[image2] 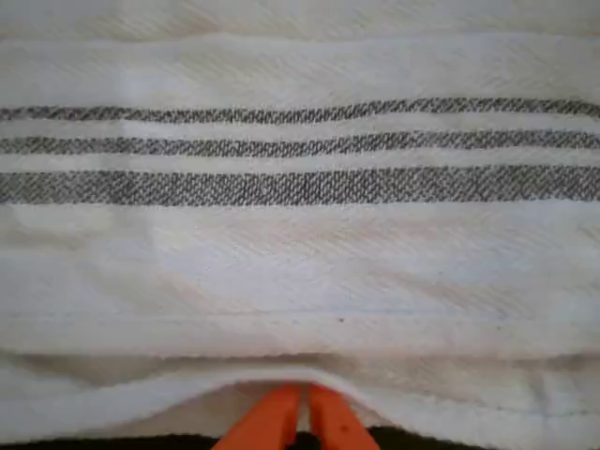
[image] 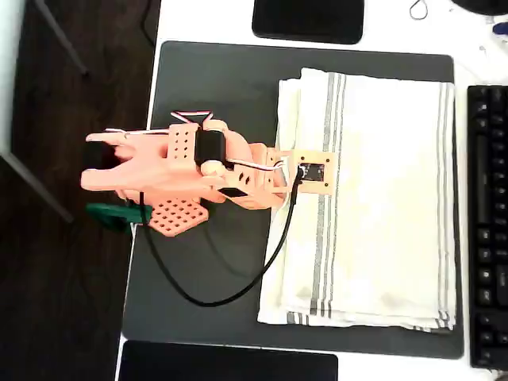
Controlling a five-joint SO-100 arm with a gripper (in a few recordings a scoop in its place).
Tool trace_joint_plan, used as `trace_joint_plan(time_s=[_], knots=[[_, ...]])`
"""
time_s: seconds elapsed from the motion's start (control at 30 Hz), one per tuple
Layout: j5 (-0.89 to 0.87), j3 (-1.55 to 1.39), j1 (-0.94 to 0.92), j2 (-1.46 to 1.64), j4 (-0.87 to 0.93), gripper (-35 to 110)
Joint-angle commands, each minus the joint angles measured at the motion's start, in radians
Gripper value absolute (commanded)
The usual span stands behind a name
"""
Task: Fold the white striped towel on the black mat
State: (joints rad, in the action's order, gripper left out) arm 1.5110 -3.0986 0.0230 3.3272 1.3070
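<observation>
A: Where the arm (image: 182,178) reaches in from the left of the overhead view, what lies under it?

B: The white striped towel (image: 381,198), spread over the right part of the black mat (image: 214,87). It looks folded, with layered edges showing along its left side and at the bottom. The arm's front end sits right over the towel's left edge, about halfway down.

A: And the gripper itself?

B: In the wrist view the gripper (image2: 305,412) shows as two orange fingertips (image2: 272,427) at the bottom middle, drawn together with just a thin slit between them. The towel's near edge lifts into a small arch right at the tips, so a pinch of the hem appears to be caught there.

A: How does the cloth lie beyond the tips?

B: A hem line runs across just past them, then plain white weave, then three grey stripes crossing the whole wrist view, the nearest one the thickest. A sliver of dark mat shows at the bottom edge, on both sides of the fingertips.

A: Anything else around?

B: A black keyboard (image: 488,230) at the right edge of the overhead view, a glossy black pad (image: 309,20) at the top, another (image: 230,363) at the bottom, and a black cable (image: 214,298) looping from the arm across the mat.
</observation>
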Motion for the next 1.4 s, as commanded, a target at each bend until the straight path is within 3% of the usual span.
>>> trace_joint_plan(time_s=[0.0, 1.37], knots=[[0.0, -0.015, -0.003, 0.006, 0.003, 0], [0.005, 0.038, 0.008, -0.074, -0.017, 0]])
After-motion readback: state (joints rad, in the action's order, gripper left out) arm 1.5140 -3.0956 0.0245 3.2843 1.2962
